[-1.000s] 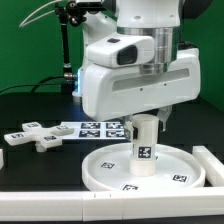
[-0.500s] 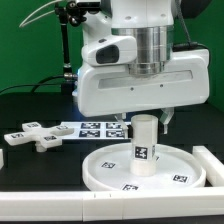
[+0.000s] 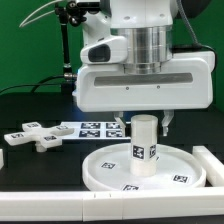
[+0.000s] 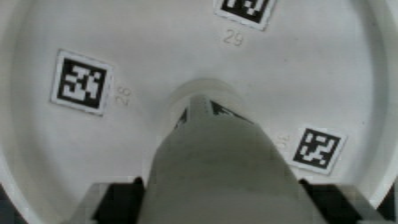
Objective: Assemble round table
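The white disc top (image 3: 100,171) lies flat at the front of the table. The short cylindrical leg (image 3: 143,146) stands upright at its centre. My gripper (image 3: 143,121) comes straight down on the leg's top end and is shut on it. In the wrist view the leg (image 4: 217,160) runs down to the disc top (image 4: 107,140), with a black pad (image 4: 118,203) tight against each side at my gripper (image 4: 219,201). The cross-shaped foot (image 3: 35,135) lies loose on the black table on the exterior view's left.
The marker board (image 3: 95,128) lies flat behind the disc top. A long white edge bar (image 3: 212,166) runs along the exterior view's right, another along the front (image 3: 60,201). A black stand (image 3: 68,50) rises at the back.
The hand has turned about its vertical axis while holding the leg. The leg's markers have shifted round with it. The leg stays upright in the disc top.
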Controlling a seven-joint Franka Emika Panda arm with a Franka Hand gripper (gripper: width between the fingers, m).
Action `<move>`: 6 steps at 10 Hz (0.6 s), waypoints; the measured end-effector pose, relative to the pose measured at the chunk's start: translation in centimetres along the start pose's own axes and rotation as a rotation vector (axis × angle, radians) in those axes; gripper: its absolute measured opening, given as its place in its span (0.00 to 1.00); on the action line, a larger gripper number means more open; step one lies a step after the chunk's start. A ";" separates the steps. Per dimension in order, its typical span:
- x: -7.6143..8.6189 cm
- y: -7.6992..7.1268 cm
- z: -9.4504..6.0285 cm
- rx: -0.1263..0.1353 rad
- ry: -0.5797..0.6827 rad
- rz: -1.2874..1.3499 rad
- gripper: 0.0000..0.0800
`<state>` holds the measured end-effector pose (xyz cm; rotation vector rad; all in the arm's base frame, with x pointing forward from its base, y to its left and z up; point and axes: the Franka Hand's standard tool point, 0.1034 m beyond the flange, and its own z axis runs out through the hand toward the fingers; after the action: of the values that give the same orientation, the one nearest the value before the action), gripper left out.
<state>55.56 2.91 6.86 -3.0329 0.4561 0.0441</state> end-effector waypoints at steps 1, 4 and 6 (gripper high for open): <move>0.0 0.0 0.0 0.006 0.001 0.089 0.51; 0.1 0.0 0.0 0.021 -0.001 0.352 0.51; 0.0 -0.1 0.1 0.027 -0.007 0.492 0.51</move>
<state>55.61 2.98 6.80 -2.8130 1.1741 0.0742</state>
